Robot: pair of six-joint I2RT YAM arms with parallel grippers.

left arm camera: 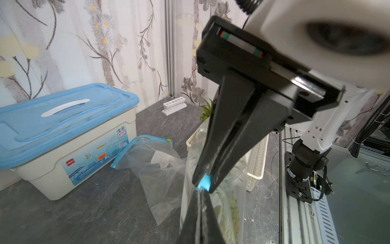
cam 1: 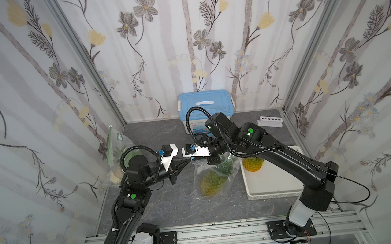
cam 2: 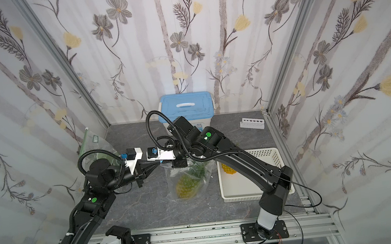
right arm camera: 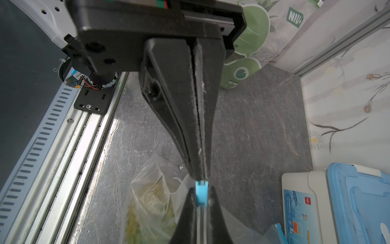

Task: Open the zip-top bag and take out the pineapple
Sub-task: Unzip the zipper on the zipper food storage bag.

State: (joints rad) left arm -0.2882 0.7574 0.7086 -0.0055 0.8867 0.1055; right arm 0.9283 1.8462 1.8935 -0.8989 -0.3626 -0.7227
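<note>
A clear zip-top bag [cam 1: 228,173] [cam 2: 202,175] holds the pineapple [cam 1: 211,183] [cam 2: 186,185], and its bottom rests on the grey table. The bag's top is raised between the two arms. My right gripper [right arm camera: 200,189] [cam 1: 192,159] is shut on the bag's blue slider [right arm camera: 200,196] [left arm camera: 205,181]. My left gripper [left arm camera: 200,191] [cam 1: 189,161] meets it tip to tip. It is shut on the bag's top edge right beside the slider. The pineapple's green leaves point toward the raised top.
A white basket [cam 1: 270,194] [cam 2: 253,196] to the right holds another pineapple [cam 1: 253,164]. A blue-lidded box [cam 1: 205,107] stands at the back, with an empty zip bag [left arm camera: 147,160] in front of it. A tube rack [cam 1: 271,121] sits back right. Another zip bag [cam 1: 119,156] leans on the left wall.
</note>
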